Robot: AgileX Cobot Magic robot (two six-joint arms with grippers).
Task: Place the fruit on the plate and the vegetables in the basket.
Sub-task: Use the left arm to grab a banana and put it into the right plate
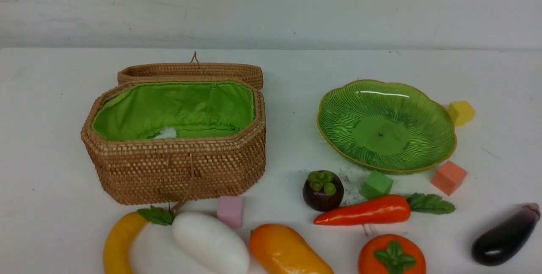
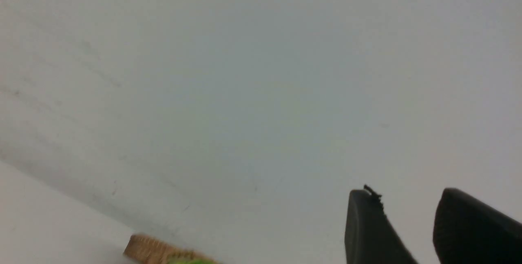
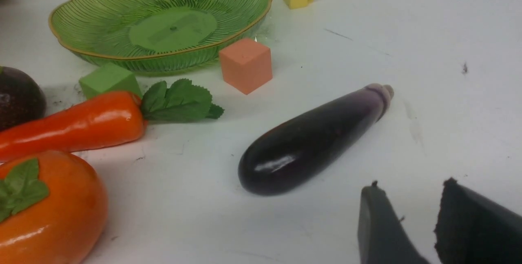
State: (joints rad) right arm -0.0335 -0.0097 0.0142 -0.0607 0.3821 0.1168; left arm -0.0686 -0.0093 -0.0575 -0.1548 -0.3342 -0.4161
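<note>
We judge start step: plate [image 1: 381, 109] bare, basket [image 1: 178, 168] open; right pincer [image 3: 412, 186] released, empty, near eggplant [image 3: 310, 141]; left pincer [image 2: 405, 192] released, empty. Next likely: straddle eggplant, clench.

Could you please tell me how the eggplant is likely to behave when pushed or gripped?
The eggplant has glossy skin, so it may slip in a pinch. Its round, tapered body lies on its side on the table, so a push would probably roll it in a curve.
</note>
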